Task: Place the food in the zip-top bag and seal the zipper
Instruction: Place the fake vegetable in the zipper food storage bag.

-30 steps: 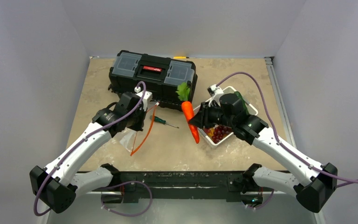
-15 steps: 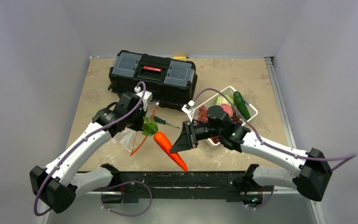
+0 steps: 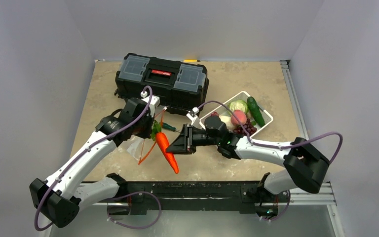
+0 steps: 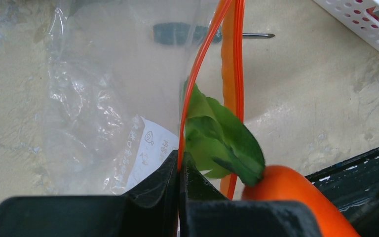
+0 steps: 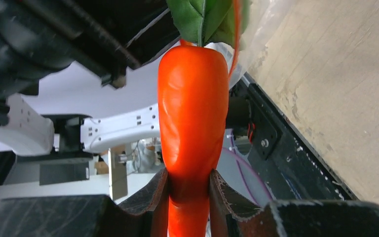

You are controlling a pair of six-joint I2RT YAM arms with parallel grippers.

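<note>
My right gripper (image 3: 176, 146) is shut on the orange carrot (image 3: 166, 149), also seen in the right wrist view (image 5: 193, 123). Its green leaves (image 4: 217, 138) poke into the mouth of the clear zip-top bag (image 4: 103, 94). My left gripper (image 3: 150, 129) is shut on one lip of the orange-red zipper (image 4: 197, 74) and holds the bag's mouth open, with the other lip (image 4: 237, 64) apart. The cucumber (image 3: 255, 111), cabbage (image 3: 238, 105), peach (image 3: 238, 117) and grapes (image 3: 246, 129) lie in the white basket (image 3: 267, 117).
A black toolbox (image 3: 162, 83) stands at the back, just behind the left gripper. A green-handled screwdriver (image 3: 170, 127) lies on the table beside the bag. The table's near edge has a black rail (image 3: 192, 188).
My right gripper has carried the carrot from beside the basket leftward and turned it, so its leafy end now enters the bag's mouth. The left gripper has held still on the zipper.
</note>
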